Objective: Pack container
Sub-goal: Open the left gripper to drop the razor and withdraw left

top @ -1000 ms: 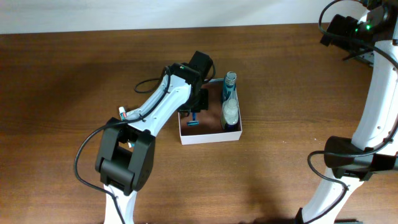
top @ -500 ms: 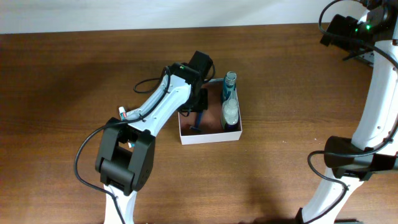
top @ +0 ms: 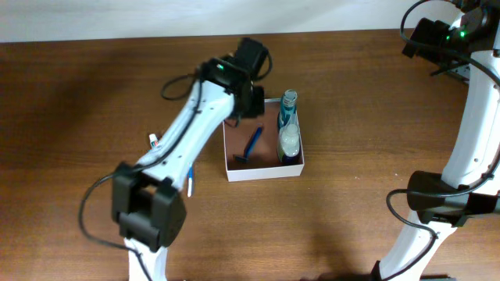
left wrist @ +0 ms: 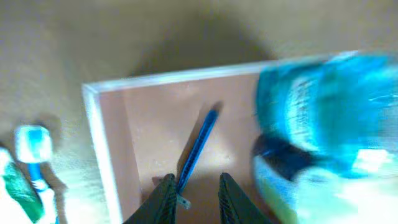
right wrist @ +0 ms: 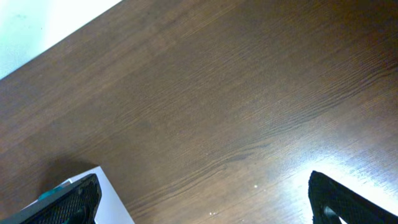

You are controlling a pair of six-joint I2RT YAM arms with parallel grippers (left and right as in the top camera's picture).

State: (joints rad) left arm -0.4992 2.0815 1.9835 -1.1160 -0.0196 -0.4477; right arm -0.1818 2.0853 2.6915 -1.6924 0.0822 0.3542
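Observation:
The container (top: 262, 169) is a shallow white-walled box with a brown floor (left wrist: 152, 124), at the table's middle. A blue razor (top: 251, 147) (left wrist: 198, 148) lies slanted on that floor, free of any grip. Two bottles (top: 288, 129) lie along the right wall and show as a blurred blue mass (left wrist: 323, 118) in the left wrist view. My left gripper (top: 250, 105) (left wrist: 198, 200) hangs over the box's back part, its jaws slightly parted with nothing between them. My right gripper (right wrist: 205, 205) is wide open over bare wood, far to the right.
A toothbrush (left wrist: 34, 149) and a green tube (left wrist: 15, 186) lie on the table left of the box. The overhead view shows a small tube (top: 154, 141) and a blue-white toothbrush (top: 189, 181) there. The right arm (top: 469, 140) stands at the table's right edge.
My left gripper opened and let go of the blue razor, which now lies on the container floor. The left arm then lifted and drew back toward the far side.

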